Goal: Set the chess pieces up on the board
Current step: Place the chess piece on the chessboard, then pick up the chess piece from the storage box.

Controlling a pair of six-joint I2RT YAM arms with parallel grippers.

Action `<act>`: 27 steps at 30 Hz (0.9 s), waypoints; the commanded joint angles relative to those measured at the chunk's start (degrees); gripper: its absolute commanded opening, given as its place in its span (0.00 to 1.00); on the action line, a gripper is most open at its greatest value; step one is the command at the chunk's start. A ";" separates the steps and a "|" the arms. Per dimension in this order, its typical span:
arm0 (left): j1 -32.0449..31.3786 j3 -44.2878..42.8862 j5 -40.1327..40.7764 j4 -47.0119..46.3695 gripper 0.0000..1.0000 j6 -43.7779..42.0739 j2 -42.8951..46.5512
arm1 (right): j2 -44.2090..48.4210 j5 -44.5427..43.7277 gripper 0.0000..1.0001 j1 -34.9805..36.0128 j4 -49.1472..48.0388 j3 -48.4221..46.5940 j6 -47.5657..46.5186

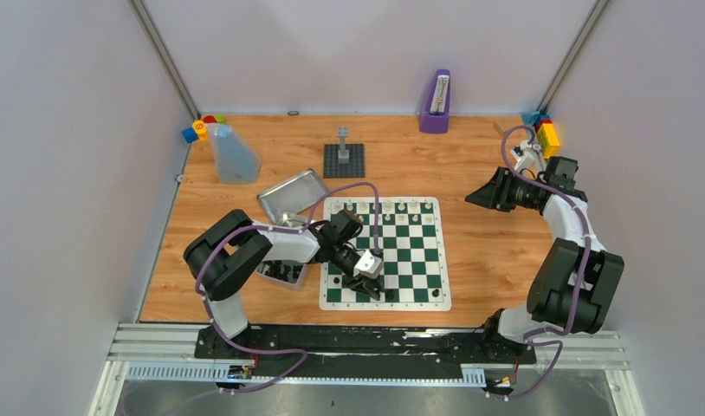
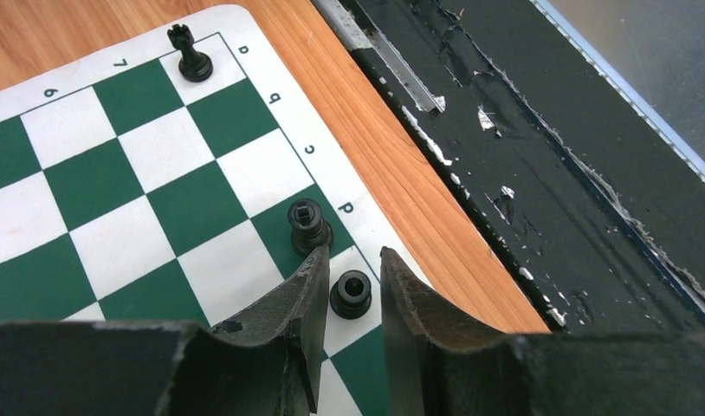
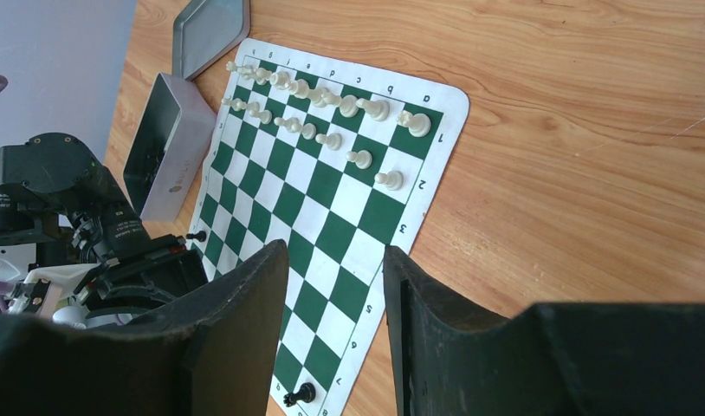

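Note:
The green-and-white board [image 1: 410, 251] lies mid-table. Cream chess pieces [image 1: 385, 208] fill its far rows, also seen as two cream rows [image 3: 332, 104]. My left gripper [image 1: 371, 286] hangs over the near edge row, open. A black piece [image 2: 351, 293] stands upright between its fingertips [image 2: 353, 256] with a gap on each side. Another black piece [image 2: 308, 224] stands just past the left finger. A black rook [image 2: 191, 54] occupies the corner square. My right gripper [image 1: 472, 198] hovers right of the board, open and empty [image 3: 332, 251].
A pale plastic box with black pieces sits under the left arm, a metal tray behind it. A grey brick tower on a dark baseplate [image 1: 343, 156], a clear jug [image 1: 234, 154], a purple holder [image 1: 435, 102] and coloured blocks [image 1: 544, 130] stand at the back.

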State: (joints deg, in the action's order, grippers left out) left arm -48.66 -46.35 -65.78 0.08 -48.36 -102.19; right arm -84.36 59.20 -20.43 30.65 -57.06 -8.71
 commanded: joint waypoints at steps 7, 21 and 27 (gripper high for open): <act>5.05 -6.58 0.32 22.62 0.36 -11.06 11.82 | -0.82 0.94 0.45 0.27 -0.41 -2.07 -1.48; 11.93 -11.94 23.74 53.38 0.33 -2.91 32.63 | -0.80 3.01 0.44 0.23 0.62 -2.89 -1.49; 13.44 -16.59 44.71 58.66 0.35 10.60 37.70 | -0.20 4.32 0.44 0.26 1.08 -3.15 -1.57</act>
State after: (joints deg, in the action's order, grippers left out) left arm -36.71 -59.20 -36.01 53.08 -48.47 -66.85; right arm -85.32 60.64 -20.43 31.51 -57.82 -8.73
